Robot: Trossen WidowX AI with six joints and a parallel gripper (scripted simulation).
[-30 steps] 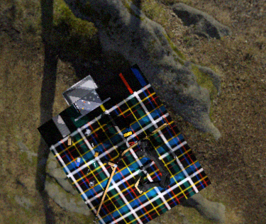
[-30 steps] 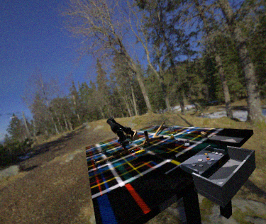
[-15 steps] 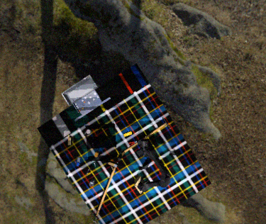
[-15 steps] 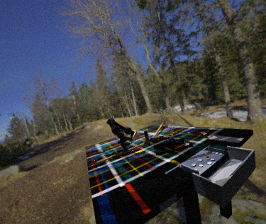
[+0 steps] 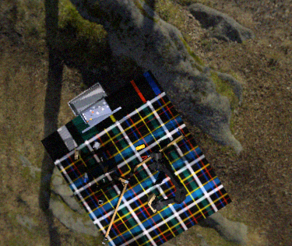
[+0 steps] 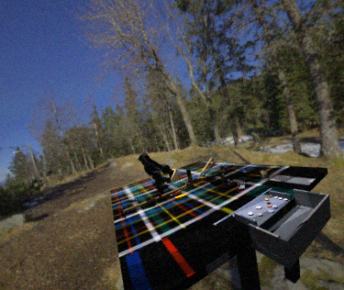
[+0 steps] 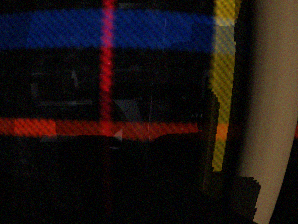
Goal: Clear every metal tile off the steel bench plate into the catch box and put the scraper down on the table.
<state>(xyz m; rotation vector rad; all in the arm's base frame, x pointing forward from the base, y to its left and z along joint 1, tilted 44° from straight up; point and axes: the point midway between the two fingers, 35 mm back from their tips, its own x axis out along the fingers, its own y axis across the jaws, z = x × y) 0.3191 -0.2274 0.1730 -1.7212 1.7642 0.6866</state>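
The steel bench plate (image 5: 106, 110) (image 6: 240, 215) carries several small pale and orange metal tiles. The grey catch box (image 5: 88, 96) (image 6: 320, 216) adjoins its far end; no tile can be made out inside. A long wooden handle (image 5: 173, 142) (image 6: 139, 204) lies across the cloth, and a wooden rod, probably this one, runs down the right of the wrist view (image 7: 272, 100). Another long wooden handle (image 5: 115, 210) (image 6: 205, 168) has a crosswise head. Which is the scraper I cannot tell. My gripper (image 5: 157, 156) (image 6: 162, 187) is shut and empty, low near the first handle; its fingertips are lost in dark.
A yellow block (image 5: 139, 147) (image 6: 181, 195) lies beyond the gripper, towards the plate. A pale flat patch (image 5: 67, 137) (image 6: 295, 180) is at the table corner beside the box. Several small dark and pale objects lie between the crossheaded handle and the plate. Plaid cloth covers the table.
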